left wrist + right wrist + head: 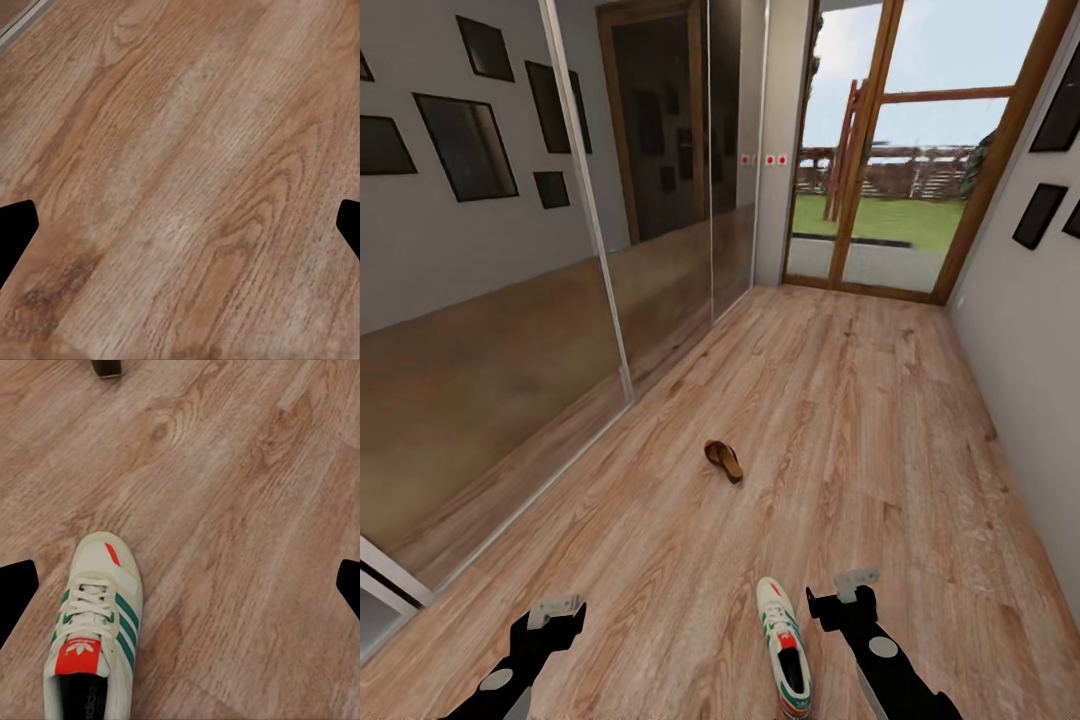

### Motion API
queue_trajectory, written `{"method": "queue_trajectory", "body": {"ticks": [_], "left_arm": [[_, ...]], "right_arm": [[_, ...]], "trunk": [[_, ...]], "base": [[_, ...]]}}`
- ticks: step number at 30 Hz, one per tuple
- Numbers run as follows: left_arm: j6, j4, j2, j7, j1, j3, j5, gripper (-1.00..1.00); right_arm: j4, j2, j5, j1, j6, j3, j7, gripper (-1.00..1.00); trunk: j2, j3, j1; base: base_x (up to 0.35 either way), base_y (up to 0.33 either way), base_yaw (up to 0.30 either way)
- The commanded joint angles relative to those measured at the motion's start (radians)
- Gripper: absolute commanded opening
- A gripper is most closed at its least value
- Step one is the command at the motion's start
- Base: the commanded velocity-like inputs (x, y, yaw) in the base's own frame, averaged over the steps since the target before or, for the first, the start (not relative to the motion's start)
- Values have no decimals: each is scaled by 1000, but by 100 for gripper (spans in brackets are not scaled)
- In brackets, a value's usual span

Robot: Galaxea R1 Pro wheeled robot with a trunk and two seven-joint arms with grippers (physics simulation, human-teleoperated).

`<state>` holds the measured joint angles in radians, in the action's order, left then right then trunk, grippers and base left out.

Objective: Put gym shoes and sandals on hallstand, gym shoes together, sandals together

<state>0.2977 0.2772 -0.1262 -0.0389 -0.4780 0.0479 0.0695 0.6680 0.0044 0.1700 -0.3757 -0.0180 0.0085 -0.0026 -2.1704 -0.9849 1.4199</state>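
The head view looks forward and down along the corridor floor (840,400) toward the glazed door (900,150). Each wrist camera looks steeply down at nearby planks. The right wrist and head views share the gym shoe (94,630) beside the right gripper (842,598), and probably a sandal (724,460) ahead.

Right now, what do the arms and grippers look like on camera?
Both arms are glossy black with a round grey disc set into the forearm. The left gripper and right gripper each end in a pale grey bracket-like block on a black wrist. In the wrist views the fingers show as plain black wedges at the picture's sides.
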Motion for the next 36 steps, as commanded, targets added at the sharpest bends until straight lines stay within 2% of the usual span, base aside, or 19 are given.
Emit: {"method": "queue_trajectory", "body": {"ticks": [1,11,30,36], "left_arm": [[3,-1,0,-4,-1,2,7,100],[4,0,0,-4,-1,3,7,100],[12,-1,0,-4,-1,4,6,100],[41,-5,-1,-4,1,4,6,100]], "right_arm": [[0,0,8,0,-2,-1,0,100],[-1,0,8,-1,-2,-1,0,100],[-1,0,6,-1,-2,-1,1,100],[-2,0,6,0,-2,-1,1,100]], "trunk": [[-8,-4,4],[-78,-38,42],[-211,-127,115],[-246,-152,134]], "base": [[0,0,18],[0,0,8],[0,0,0],[0,0,10]]}}
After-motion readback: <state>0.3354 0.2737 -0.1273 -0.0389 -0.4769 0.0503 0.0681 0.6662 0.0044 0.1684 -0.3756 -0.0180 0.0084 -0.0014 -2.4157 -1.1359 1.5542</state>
